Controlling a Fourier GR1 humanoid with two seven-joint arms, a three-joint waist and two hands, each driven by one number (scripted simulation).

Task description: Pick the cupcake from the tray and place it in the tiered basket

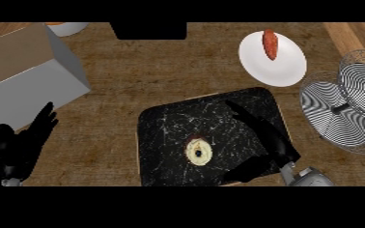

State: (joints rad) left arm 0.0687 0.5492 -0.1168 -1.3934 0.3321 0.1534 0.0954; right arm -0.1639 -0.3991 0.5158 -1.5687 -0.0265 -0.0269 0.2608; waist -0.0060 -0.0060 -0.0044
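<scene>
The cupcake (199,151), cream-topped with a dark red rim, sits on the black speckled tray (171,121) near the tray's front middle. My right hand (267,140) hovers over the tray's right half, fingers straight and pointing up-left, thumb spread toward the cupcake; it is open and a short gap separates it from the cupcake. The wire tiered basket (341,107) stands at the right edge, its striped round tiers partly cut off. My left hand (25,142) rests open at the lower left, fingers up, holding nothing.
A white plate (278,63) with a reddish sausage-like item (270,44) lies behind the tray at right. A grey and tan box (35,67) stands at the far left, a white bowl (68,27) behind it, a dark block (149,30) at the back middle.
</scene>
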